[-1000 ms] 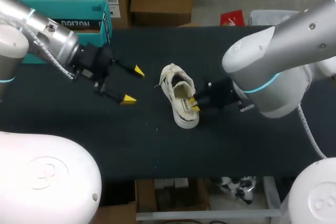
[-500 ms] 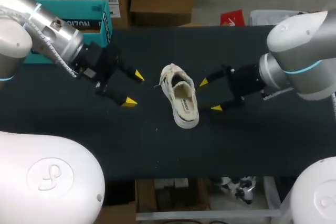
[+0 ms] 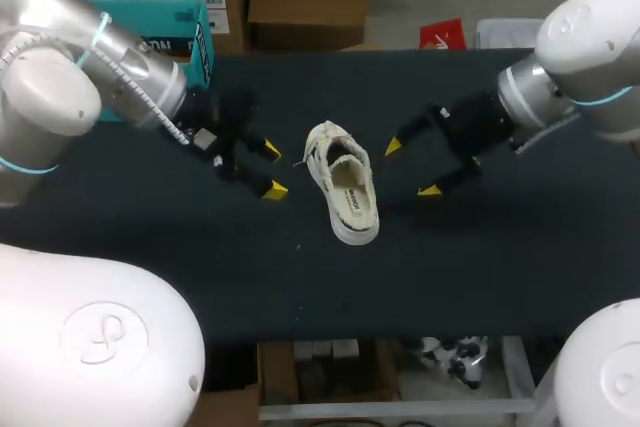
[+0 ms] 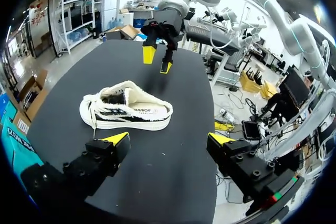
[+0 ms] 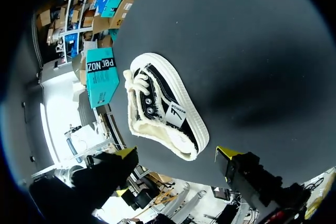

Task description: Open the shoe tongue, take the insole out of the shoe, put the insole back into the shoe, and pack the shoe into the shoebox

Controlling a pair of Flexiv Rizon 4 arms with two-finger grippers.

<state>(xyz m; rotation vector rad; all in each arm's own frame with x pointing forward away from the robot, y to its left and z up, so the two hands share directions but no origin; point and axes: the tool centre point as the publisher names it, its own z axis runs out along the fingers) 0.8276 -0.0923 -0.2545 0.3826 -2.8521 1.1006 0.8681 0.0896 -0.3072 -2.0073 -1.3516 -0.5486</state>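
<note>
A cream and black shoe [image 3: 343, 181] lies on the black table [image 3: 300, 277], its opening facing up and the insole showing inside. My left gripper [image 3: 270, 169] stands open just left of the shoe, apart from it. My right gripper [image 3: 411, 168] stands open to the right of the shoe, holding nothing. In the left wrist view the shoe [image 4: 126, 113] lies ahead of my open left gripper [image 4: 168, 139], with my right gripper [image 4: 157, 60] beyond it. In the right wrist view the shoe [image 5: 163, 108] lies ahead of my open right gripper [image 5: 176, 153]. The teal shoebox [image 3: 165, 29] sits at the table's back left.
The teal shoebox [image 5: 102, 75] stands beyond the shoe's toe in the right wrist view. My left arm [image 3: 110, 57] crosses in front of the box. Bare black table lies in front of the shoe and to the right.
My right gripper let go of the shoe's heel, opened wide and drew back to the right. My left gripper moved right, closer to the shoe. The shoe stayed in place.
</note>
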